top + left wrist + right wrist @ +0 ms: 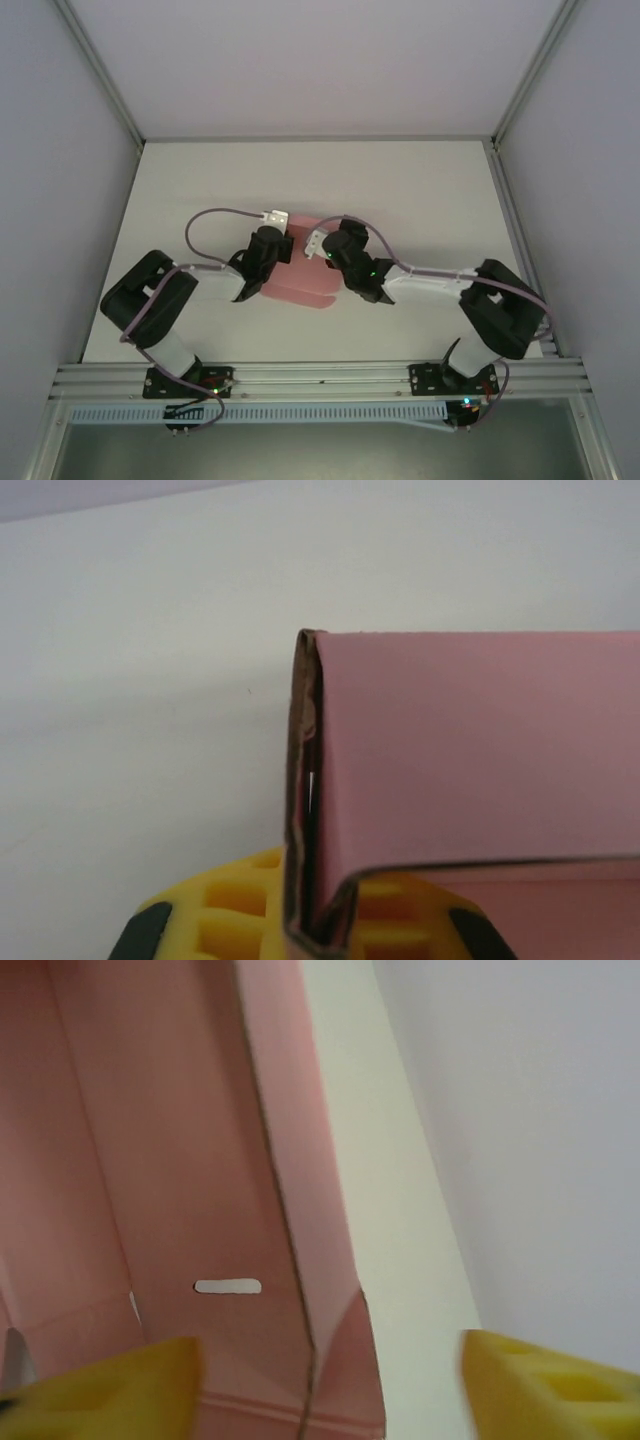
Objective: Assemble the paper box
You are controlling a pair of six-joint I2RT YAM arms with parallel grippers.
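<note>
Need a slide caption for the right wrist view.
Open right gripper straddles a side wall of the pink paper box, a small slot in its panel, white table beside.

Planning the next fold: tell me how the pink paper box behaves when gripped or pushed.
Probably floppy: the paper box is thin card, rumpled at one edge. Likely light, so a push would slide it over the table.

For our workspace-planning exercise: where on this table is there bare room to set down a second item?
Free: the far table strip between the paper box and back wall, and the near strip between box and rail. Crowded: the middle, where left gripper and right gripper sit at the box.
</note>
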